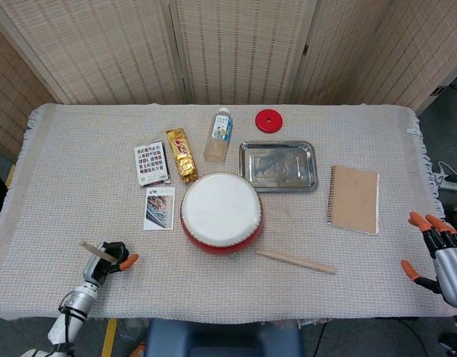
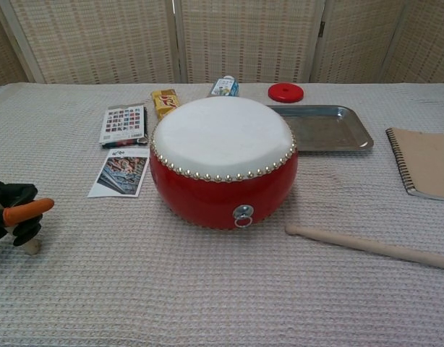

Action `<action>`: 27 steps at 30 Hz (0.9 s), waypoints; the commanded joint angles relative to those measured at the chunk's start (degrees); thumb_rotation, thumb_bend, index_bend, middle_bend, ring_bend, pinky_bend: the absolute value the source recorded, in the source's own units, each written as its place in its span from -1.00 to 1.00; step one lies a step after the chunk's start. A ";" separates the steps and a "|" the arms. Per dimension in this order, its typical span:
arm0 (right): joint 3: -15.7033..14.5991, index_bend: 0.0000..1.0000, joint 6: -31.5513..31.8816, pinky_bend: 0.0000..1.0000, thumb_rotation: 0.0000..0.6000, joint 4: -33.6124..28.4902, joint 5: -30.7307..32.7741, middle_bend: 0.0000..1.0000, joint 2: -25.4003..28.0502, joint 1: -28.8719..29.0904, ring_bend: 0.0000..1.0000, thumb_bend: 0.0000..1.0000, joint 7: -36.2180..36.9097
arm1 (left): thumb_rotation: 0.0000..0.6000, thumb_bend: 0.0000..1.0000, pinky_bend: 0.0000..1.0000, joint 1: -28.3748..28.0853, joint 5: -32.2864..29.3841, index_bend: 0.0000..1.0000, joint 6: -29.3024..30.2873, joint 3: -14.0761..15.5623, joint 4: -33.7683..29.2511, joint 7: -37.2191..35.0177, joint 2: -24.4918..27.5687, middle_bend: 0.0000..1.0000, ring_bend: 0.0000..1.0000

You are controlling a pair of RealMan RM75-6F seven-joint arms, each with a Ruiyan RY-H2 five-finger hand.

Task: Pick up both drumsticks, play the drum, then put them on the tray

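One drumstick (image 1: pixel 99 252) is held in the left hand (image 1: pixel 108 259), down at about 8 o'clock from the drum (image 1: pixel 221 212). The fingers are wrapped around it, and only a short end of the stick is seen poking out to the left. The other drumstick (image 1: pixel 295 259) is lying on the surface at about 5 o'clock from the drum, just beside it, and is not touched by anything.

The right hand (image 1: pixel 439 256) is seen far out at the right edge of the surface, well apart from that stick. It is holding nothing and its fingers are spread apart.

The tray (image 1: pixel 277 165) is waiting at about 1 o'clock from the drum. A notebook (image 1: pixel 354 198) is lying at about 3 o'clock, between the right hand and the drum.

A few things could go wrong from here. The loose stick is thin and round — it could be rolled away if it is bumped before it is gripped. It lies flat on the woven cloth, so the fingers could snag on the weave. The stick in the left hand looks gripped near one end, so it could slip or tip when the drum is hit. The notebook could be pushed by the right arm on its way in.
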 commanded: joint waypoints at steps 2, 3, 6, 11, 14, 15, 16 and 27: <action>0.01 -0.84 -0.02 -0.58 1.00 0.01 0.04 -0.60 0.04 -0.01 -0.91 -0.60 0.01 | 1.00 -0.42 0.78 -0.15 -0.34 0.69 -0.35 -0.37 0.42 1.70 -0.92 0.84 0.61; 0.00 -0.84 -0.02 -0.58 1.00 0.01 0.03 -0.60 0.05 -0.01 -0.91 -0.60 0.07 | 1.00 -0.41 0.81 -0.16 -0.39 0.70 -0.42 -0.39 0.66 2.18 -1.14 0.86 0.63; -0.03 -0.84 0.07 -0.58 1.00 0.02 -0.08 -0.60 0.12 -0.04 -0.91 -0.60 0.26 | 1.00 -0.39 0.86 -0.07 -0.77 0.73 -0.76 -0.50 1.37 3.09 -1.88 0.91 0.68; -0.05 -0.84 0.18 -0.58 1.00 0.06 -0.14 -0.60 0.15 -0.11 -0.91 -0.60 0.40 | 1.00 -0.28 0.96 0.19 -0.84 0.80 -0.64 -0.66 2.61 3.12 -2.80 0.98 0.77; -0.07 -0.84 0.28 -0.58 1.00 0.07 -0.21 -0.60 0.16 -0.16 -0.91 -0.60 0.44 | 1.00 -0.11 1.00 0.32 -0.62 0.86 -0.24 -0.71 3.74 3.38 -3.45 1.00 0.83; -0.06 -0.84 0.27 -0.58 1.00 0.08 -0.22 -0.60 0.15 -0.15 -0.91 -0.60 0.47 | 1.00 -0.05 1.00 0.38 -0.60 0.89 -0.05 -0.78 4.04 3.47 -3.67 1.00 0.86; -0.06 -0.84 0.23 -0.58 1.00 0.09 -0.21 -0.60 0.14 -0.13 -0.91 -0.60 0.50 | 1.00 0.03 1.00 0.48 -0.58 0.93 0.29 -0.90 4.34 3.54 -3.91 1.00 0.90; -1.07 -0.79 -3.01 -0.54 1.00 -2.39 0.11 -0.60 0.79 0.76 -0.90 -0.60 2.10 | 1.00 0.42 1.00 0.31 3.63 1.00 4.44 0.66 7.27 13.61 -1.72 1.00 1.00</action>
